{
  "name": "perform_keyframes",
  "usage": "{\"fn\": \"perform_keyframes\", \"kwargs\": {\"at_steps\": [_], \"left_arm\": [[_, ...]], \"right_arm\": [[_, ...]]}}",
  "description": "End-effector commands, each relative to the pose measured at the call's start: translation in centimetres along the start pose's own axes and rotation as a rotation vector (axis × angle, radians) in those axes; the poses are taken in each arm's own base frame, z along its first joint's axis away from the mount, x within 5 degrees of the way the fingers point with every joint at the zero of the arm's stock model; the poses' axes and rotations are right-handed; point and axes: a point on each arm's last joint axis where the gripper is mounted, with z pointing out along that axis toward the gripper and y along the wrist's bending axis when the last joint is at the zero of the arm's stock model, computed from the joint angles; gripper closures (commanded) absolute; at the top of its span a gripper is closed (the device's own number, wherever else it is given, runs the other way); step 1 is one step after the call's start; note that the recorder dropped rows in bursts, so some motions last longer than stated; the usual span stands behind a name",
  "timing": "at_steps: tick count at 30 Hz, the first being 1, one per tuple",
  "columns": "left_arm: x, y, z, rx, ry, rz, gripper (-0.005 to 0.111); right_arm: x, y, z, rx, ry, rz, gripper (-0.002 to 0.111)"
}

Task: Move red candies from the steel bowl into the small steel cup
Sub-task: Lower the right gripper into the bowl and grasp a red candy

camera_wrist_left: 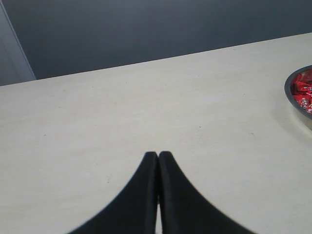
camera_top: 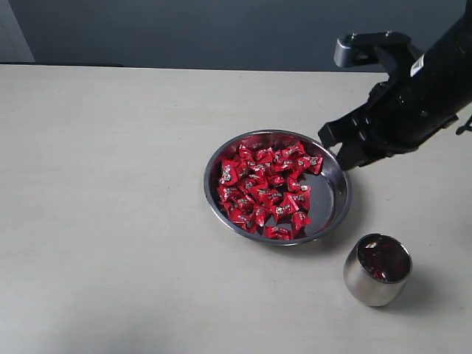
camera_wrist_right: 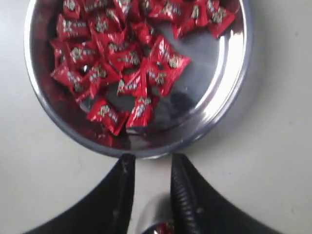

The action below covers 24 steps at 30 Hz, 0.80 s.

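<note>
- One steel bowl (camera_top: 335, 214) sits on the pale worktop (camera_top: 110, 184), a little right of the middle, well clear of every edge.
- Roughly thirty red candies (camera_top: 265, 188) lie heaped in the bowl, piled too close to count exactly. They crowd the side toward the worktop's left edge and leave a bare strip of steel on the side toward the right edge.
- One small steel cup (camera_top: 365, 284) stands upright near the bowl, toward the worktop's near right corner, not touching it. A few red wrappers show inside, though their number cannot be told.
- Two tools are in view. The right tool (camera_top: 337, 150) is poised at the bowl's rim on the side facing the far right corner.
- In the right wrist view, the right tool (camera_wrist_right: 152, 158) has its fingers (camera_wrist_right: 183, 195) parted, with a clear gap and nothing seen held. The nearest candies (camera_wrist_right: 141, 109) lie just ahead of the fingertips, inside the rim, apart from them.
- The cup stands apart from the right tool, toward the near edge.
- The left tool (camera_wrist_left: 158, 155) is closed, its two fingers pressed together on nothing over bare worktop. The bowl's rim (camera_wrist_left: 291, 100) and a few candies (camera_wrist_left: 303, 87) are well apart from it.
</note>
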Motion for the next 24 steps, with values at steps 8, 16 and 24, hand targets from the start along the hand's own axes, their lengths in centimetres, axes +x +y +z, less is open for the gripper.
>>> {"fn": "perform_keyframes", "kwargs": {"at_steps": [8,16,24], "left_arm": [[-0.1,0.0,0.0,0.008,-0.011,-0.002,0.106],[-0.1,0.0,0.0,0.008,-0.011,-0.002,0.106],[-0.1,0.0,0.0,0.008,-0.011,-0.002,0.106]], "right_arm": [[-4.7,-1.5,7.5,-0.011,0.128,-0.044,0.069],[-4.5,-1.3,11.9,-0.103,0.262,-0.025,0.069],[-3.9,0.4,13.4,-0.094,0.314,-0.088,0.069]]}}
